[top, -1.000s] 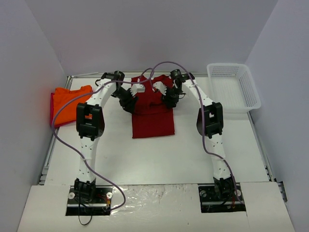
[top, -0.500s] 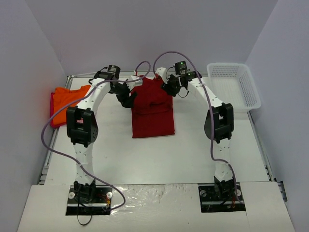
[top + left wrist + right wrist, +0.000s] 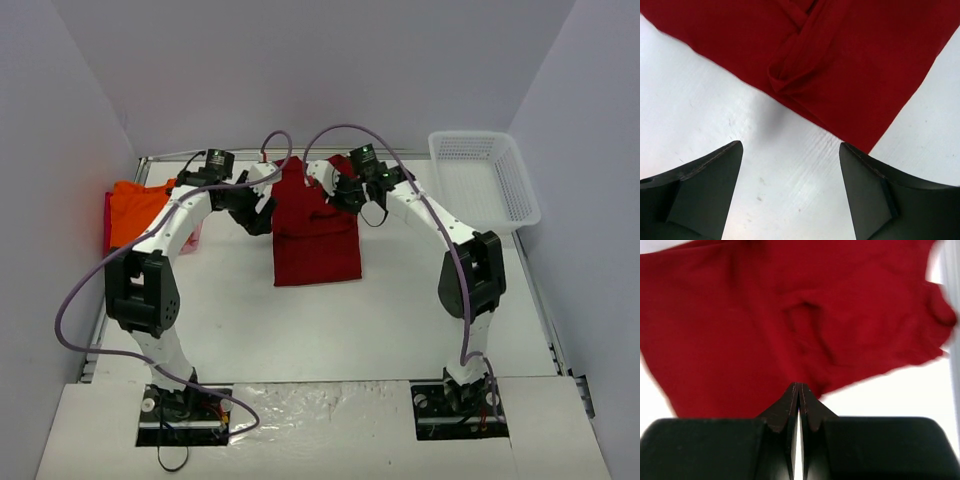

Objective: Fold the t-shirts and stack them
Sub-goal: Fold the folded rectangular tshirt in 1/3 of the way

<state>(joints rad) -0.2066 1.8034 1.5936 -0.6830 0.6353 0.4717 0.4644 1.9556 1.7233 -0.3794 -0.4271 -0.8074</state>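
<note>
Left wrist view: my left claw gapes wide over the white desk, holding nothing, just short of the dark red shirt and its rumpled fold. My right claw is pressed fully closed at that shirt's edge; whether cloth is pinched I cannot tell. The shirt lies mid-desk between both arms. Farther off, an orange shirt sits left and a white basket right.

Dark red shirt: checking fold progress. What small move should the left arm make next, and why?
Probably ease the left end effector back and left, away from the dark red shirt, and keep it open: its jaws stand open over the table, short of the cloth, while the right end effector is shut.
</note>
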